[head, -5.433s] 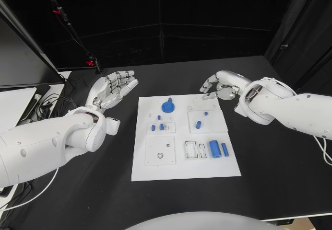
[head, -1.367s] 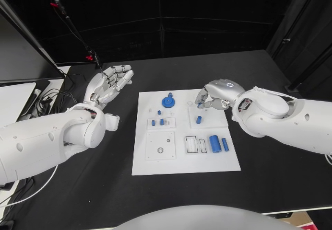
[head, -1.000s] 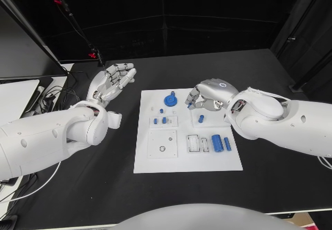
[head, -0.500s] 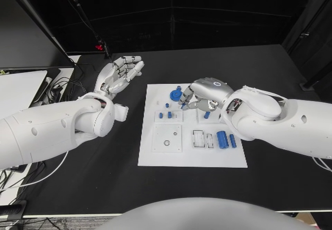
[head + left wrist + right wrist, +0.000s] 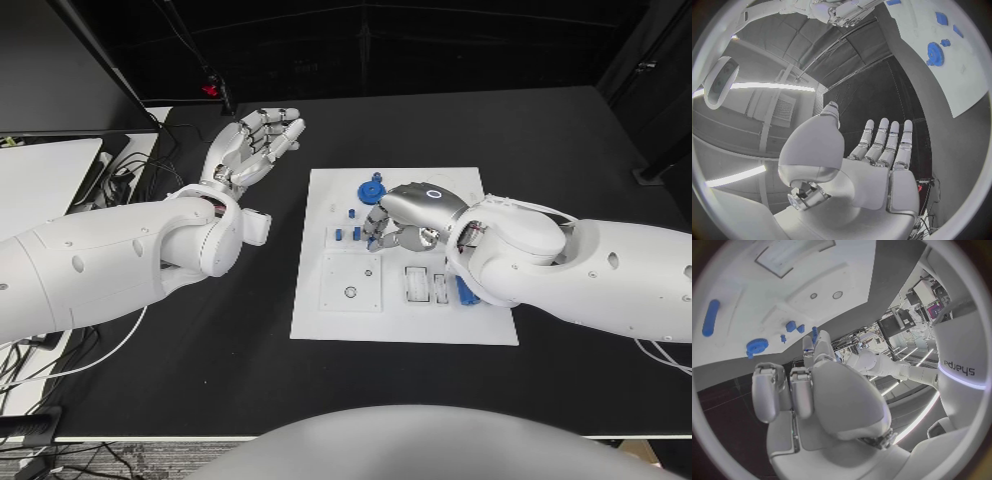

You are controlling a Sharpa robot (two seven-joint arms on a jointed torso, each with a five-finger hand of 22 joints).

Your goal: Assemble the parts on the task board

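Observation:
The white task board lies mid-table with a blue gear at its far end and two blue pegs standing nearer. My right hand hovers over the board's middle, its fingertips just beside those pegs, pinching a small blue peg. The right arm hides part of a blue cylinder. In the right wrist view the gear and a cylinder show on the board. My left hand is held flat and empty above the black table left of the board, its fingers stretched out.
A square plate with a small hole and two narrow slots sit in the board's near half. A white panel and cables lie at the table's left edge. Black tabletop surrounds the board.
The camera has shifted. My right hand has carried the small peg leftward across the board, from its right part to beside the two pegs. The left hand stays spread.

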